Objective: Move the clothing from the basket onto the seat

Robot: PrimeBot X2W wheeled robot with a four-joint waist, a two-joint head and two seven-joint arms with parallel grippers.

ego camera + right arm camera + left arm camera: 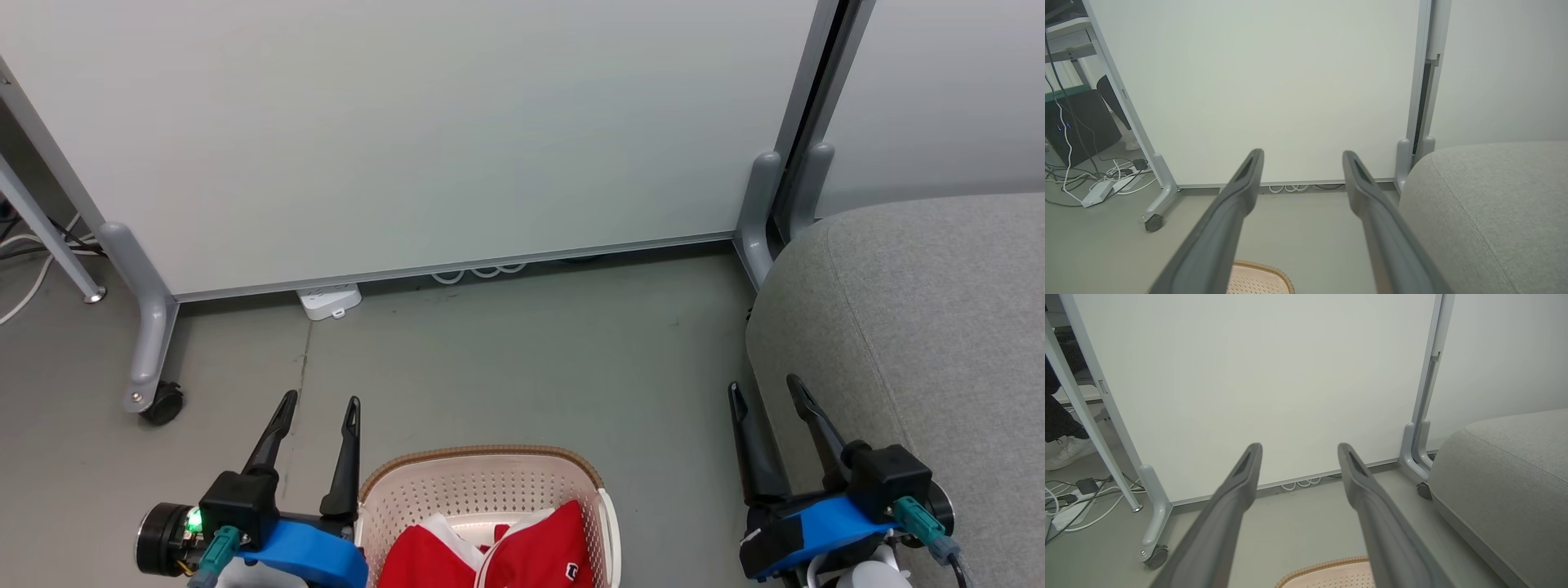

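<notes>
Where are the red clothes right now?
In the head view the clothing lies inside the basket at the bottom middle, between the left gripper and right gripper, left of the seat.

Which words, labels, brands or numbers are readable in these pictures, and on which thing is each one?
No text is readable.
The logo patch on the clothing: dark-and-white mark, too small to read.
The power strip: no legible marking.

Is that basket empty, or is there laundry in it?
Not empty: red-and-white clothing lies inside the basket in the head view. How much cannot be told; the frame cuts it off.
</notes>
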